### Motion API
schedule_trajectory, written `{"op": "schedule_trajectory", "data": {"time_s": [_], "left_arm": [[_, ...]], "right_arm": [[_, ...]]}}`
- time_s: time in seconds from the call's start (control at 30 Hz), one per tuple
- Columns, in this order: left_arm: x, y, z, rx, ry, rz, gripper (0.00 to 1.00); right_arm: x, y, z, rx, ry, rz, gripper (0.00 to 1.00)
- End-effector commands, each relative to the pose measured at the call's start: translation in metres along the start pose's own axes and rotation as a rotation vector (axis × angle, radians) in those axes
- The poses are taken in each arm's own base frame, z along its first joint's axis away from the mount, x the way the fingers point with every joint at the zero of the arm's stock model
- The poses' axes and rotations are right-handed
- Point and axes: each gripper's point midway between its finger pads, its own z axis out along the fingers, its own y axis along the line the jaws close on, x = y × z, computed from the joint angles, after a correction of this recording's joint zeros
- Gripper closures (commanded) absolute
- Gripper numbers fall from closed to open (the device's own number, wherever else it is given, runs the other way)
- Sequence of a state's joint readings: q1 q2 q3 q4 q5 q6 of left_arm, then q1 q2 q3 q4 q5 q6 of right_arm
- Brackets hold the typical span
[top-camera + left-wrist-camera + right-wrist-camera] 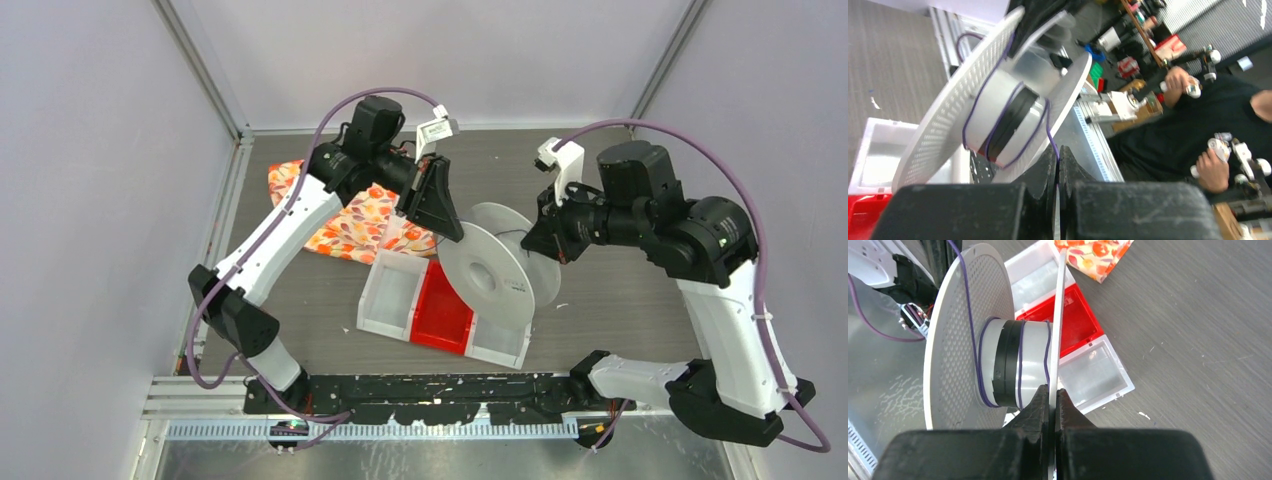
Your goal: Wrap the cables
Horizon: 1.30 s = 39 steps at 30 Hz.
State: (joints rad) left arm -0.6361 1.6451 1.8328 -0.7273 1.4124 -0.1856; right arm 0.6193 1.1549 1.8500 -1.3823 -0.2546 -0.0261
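cable (1048, 125) end hidden between left fingers (1045, 170) | right fingers (1035, 410) grip spool flange (1058, 315)

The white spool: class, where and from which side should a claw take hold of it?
Pinch the thin rim of one flange of the spool, edge-on from outside, as the right claw does; the hub looks too wide and carries the cable.

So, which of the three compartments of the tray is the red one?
The middle compartment. It alone is red; the left-end compartment and the right-end compartment are both white.
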Motion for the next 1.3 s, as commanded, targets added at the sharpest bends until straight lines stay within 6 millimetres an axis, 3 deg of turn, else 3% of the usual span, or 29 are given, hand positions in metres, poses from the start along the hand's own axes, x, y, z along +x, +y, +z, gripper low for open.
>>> {"op": "schedule_trajectory", "data": {"time_s": [0.0,0.13,0.43,0.63,0.73,0.9,1.03,1.27], "left_arm": [[-0.019,-0.004,-0.020,0.070,-0.043,0.131,1.00],[-0.017,-0.007,-0.023,0.103,-0.020,0.186,1.00],[-0.023,0.019,-0.021,0.098,-0.032,0.133,1.00],[-0.032,0.027,-0.022,0.090,-0.060,0.155,0.90],[-0.046,0.049,-0.033,0.053,-0.126,0.119,0.99],[-0.054,0.106,-0.042,0.018,-0.196,0.025,0.99],[-0.052,0.137,-0.043,0.022,-0.194,-0.017,0.99],[-0.042,0.173,-0.048,0.029,-0.190,-0.061,0.92]], "right_arm": [[-0.014,0.053,-0.045,-0.246,-0.122,-0.112,1.00],[-0.022,0.056,-0.055,-0.250,-0.159,-0.123,0.99],[-0.043,0.059,-0.070,-0.237,-0.258,-0.119,0.99],[-0.046,0.048,-0.057,-0.182,-0.252,-0.075,0.99],[-0.048,0.028,-0.038,-0.087,-0.247,-0.009,1.00],[-0.050,0.009,-0.004,-0.027,-0.243,0.014,0.99],[-0.058,0.008,0.004,-0.063,-0.276,-0.020,0.99],[-0.079,-0.022,0.017,-0.102,-0.329,0.072,1.00]]}}
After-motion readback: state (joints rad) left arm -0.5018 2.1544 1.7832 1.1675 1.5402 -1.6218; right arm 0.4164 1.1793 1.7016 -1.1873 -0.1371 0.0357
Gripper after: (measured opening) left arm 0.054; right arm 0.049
